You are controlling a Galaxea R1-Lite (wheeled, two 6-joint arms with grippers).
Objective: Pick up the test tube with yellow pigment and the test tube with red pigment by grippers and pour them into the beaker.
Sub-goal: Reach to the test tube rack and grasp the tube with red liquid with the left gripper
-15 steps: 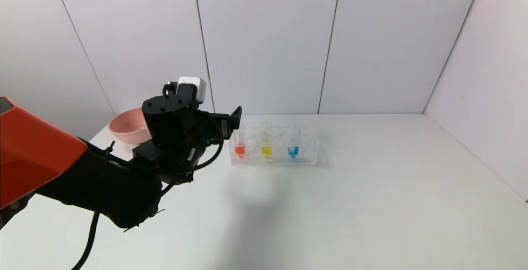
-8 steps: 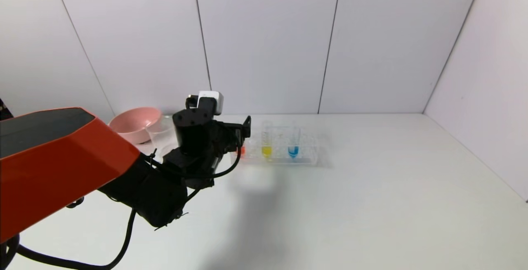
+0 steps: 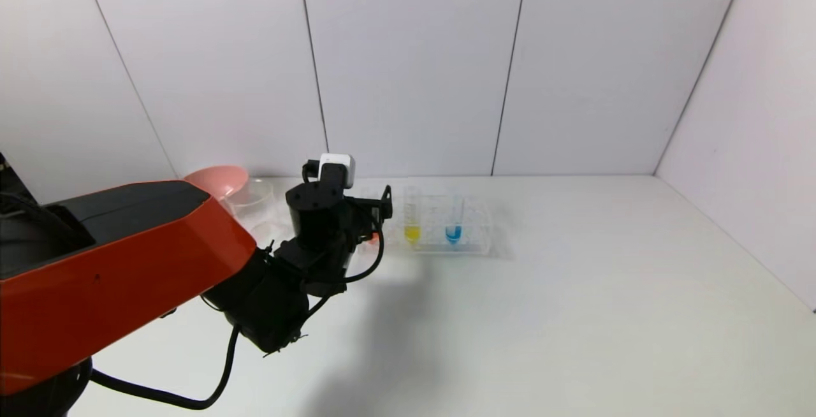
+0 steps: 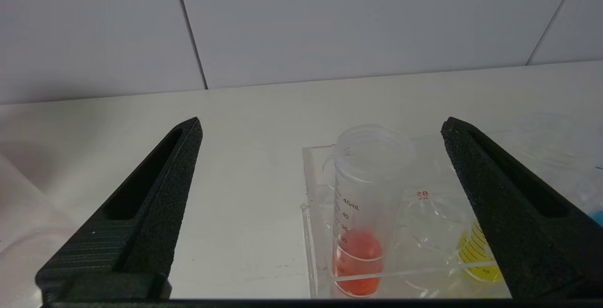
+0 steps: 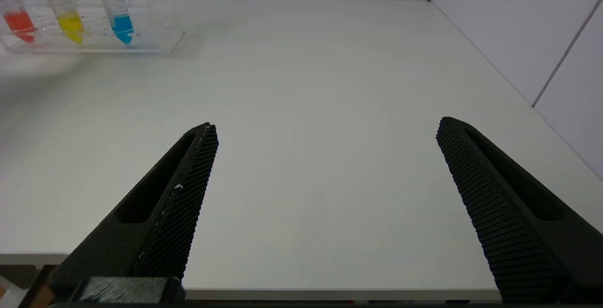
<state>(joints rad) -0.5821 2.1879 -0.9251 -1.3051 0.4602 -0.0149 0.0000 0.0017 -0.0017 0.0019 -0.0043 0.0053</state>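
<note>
The red-pigment test tube [image 4: 362, 214] stands upright in the end slot of a clear rack [image 3: 468, 246]. In the head view only a sliver of its red [image 3: 375, 236] shows behind my left gripper [image 3: 380, 208]. That gripper [image 4: 321, 124] is open, with the tube between its fingers and touching neither. The yellow-pigment test tube [image 3: 412, 218] stands two slots along from it and also shows in the left wrist view [image 4: 475, 256]. The clear beaker [image 3: 250, 198] stands left of the arm, by the pink bowl. My right gripper [image 5: 327, 124] is open and empty over the table's near edge.
A blue-liquid tube [image 3: 453, 226] stands in the rack on the far side of the yellow one. A pink bowl [image 3: 218, 178] sits at the back left, partly behind my left arm. The white wall runs close behind the rack.
My left arm has reached forward and to the right towards the rack. Its open gripper now straddles the red tube and covers most of it in the head view.
</note>
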